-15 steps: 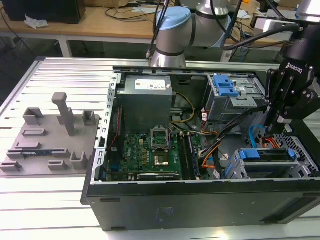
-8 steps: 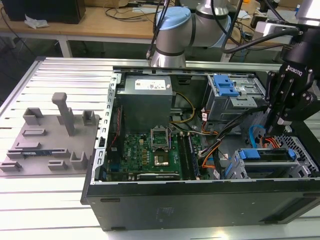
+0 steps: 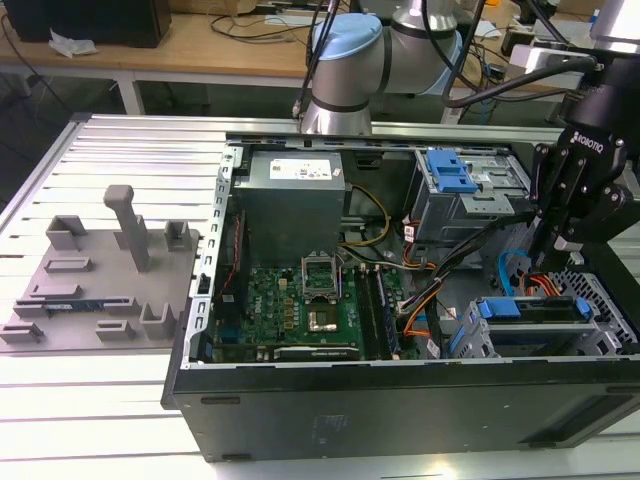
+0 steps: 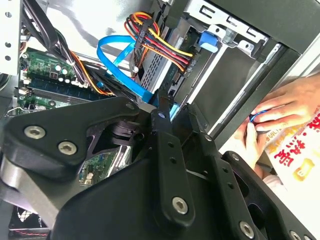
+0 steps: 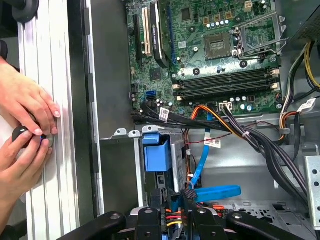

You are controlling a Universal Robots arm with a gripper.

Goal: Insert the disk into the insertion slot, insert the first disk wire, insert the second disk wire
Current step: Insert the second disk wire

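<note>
Disk already seated in the slot, at the exterior view's right end of the open case on the counter. Blue carrier front flush with the grey cage; also seen in the first wrist view. First step judged done.

Gripper lowered into the case just behind the slot. Part open in both wrist views, seemingly around the plug end of the blue wire, which loops up and comes back down to the fingertips. Plug apparently right at the disk's rear, but seated or not: cannot tell.

Coloured wires running down to a black plug beside the cage, near the gripper. Looks close to the disk's back; connection not clear enough to call made.

A person's hands resting outside the case wall on the counter, well apart from the gripper.

Judged about midway: disk in, wire work under way, neither wire confirmed home.
</note>
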